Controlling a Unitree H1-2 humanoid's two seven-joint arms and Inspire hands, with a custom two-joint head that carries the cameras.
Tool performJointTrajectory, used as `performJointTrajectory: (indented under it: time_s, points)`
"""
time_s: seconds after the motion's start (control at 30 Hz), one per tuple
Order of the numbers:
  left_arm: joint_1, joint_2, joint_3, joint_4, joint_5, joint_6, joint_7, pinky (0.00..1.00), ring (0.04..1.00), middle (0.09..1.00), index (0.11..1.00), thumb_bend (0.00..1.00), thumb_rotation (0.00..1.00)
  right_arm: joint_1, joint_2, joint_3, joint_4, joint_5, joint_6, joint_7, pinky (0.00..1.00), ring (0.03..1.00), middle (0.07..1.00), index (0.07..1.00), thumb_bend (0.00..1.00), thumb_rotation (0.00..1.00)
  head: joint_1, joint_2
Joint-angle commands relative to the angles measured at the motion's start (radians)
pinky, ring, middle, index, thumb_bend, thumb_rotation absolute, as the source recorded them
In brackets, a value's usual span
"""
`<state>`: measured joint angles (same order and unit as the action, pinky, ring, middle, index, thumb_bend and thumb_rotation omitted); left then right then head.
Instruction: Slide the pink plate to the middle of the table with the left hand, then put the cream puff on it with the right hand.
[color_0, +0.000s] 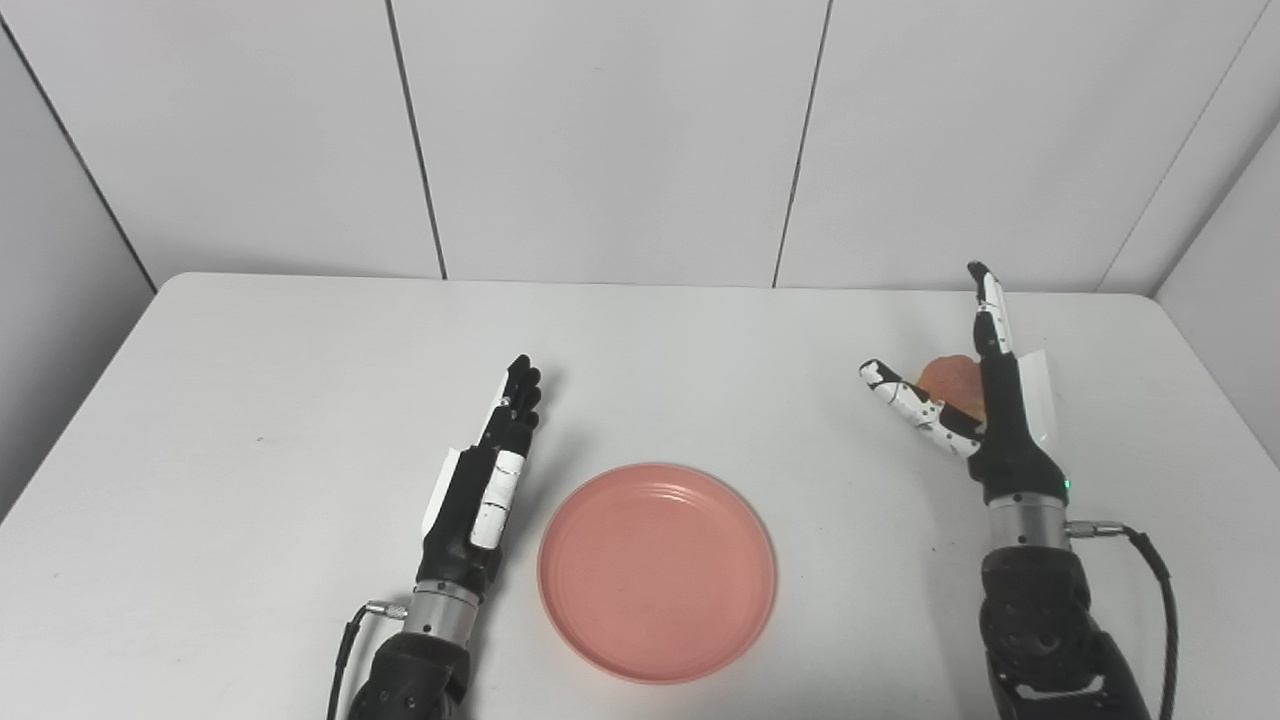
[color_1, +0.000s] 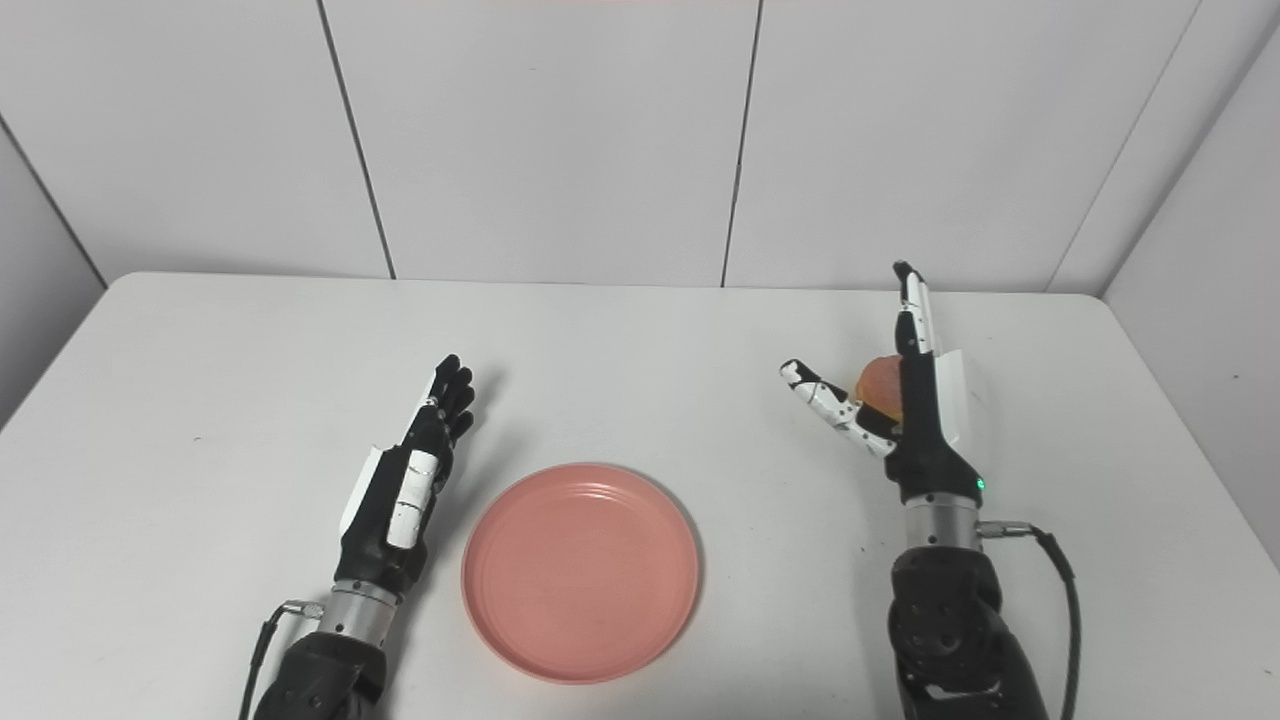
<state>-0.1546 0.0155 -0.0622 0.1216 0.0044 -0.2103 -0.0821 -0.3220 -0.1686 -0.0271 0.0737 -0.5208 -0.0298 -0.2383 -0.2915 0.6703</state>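
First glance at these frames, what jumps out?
The pink plate sits empty near the front middle of the white table. The left hand lies open just left of it, apart from the rim. The right hand stands open, fingers up, with the cream puff partly hidden behind it.

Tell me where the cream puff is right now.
The cream puff sits on the table's right side, partly hidden behind the open right hand, well right of the pink plate.

The left hand lies low over the table's near left part, fingers straight and together, holding nothing; the right hand stands upright toward the right edge, fingers extended, thumb spread wide
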Motion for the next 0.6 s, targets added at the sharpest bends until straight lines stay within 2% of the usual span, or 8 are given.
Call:
performJointTrajectory:
  time_s: [0.0, 0.1, 0.37, 0.4, 0.57]
  points:
    - [0.042, -0.003, 0.004, 0.073, -0.009, -0.006, 0.003, 1.00, 1.000, 1.000, 1.000, 0.71, 1.00, -0.046, -0.029, -0.006, 0.002, -0.044, 0.052, -0.020, 0.91, 0.972, 0.995, 0.984, 0.64, 0.60, -0.010, -0.003]
    - [0.044, 0.000, 0.006, 0.074, 0.002, 0.000, 0.008, 1.00, 1.000, 1.000, 1.000, 0.69, 1.00, -0.062, -0.044, 0.001, 0.024, -0.092, 0.106, -0.022, 0.88, 0.953, 0.975, 0.977, 0.66, 0.56, -0.020, -0.002]
    - [0.069, 0.006, 0.008, 0.018, -0.021, 0.058, -0.014, 1.00, 1.000, 1.000, 1.000, 0.67, 1.00, -0.095, -0.080, 0.022, 0.103, -0.137, 0.178, -0.019, 0.83, 0.924, 0.947, 0.947, 0.71, 0.46, -0.019, 0.001]
    - [0.074, 0.008, 0.006, 0.006, -0.021, 0.069, -0.018, 1.00, 1.000, 1.000, 1.000, 0.71, 1.00, -0.098, -0.084, 0.025, 0.112, -0.139, 0.185, -0.017, 0.84, 0.925, 0.946, 0.950, 0.71, 0.45, -0.019, 0.001]
    - [0.116, 0.019, -0.011, -0.073, -0.003, 0.127, -0.028, 1.00, 1.000, 1.000, 1.000, 0.74, 1.00, -0.116, -0.105, 0.035, 0.145, -0.129, 0.227, 0.009, 0.84, 0.925, 0.942, 0.954, 0.73, 0.44, -0.019, 0.003]
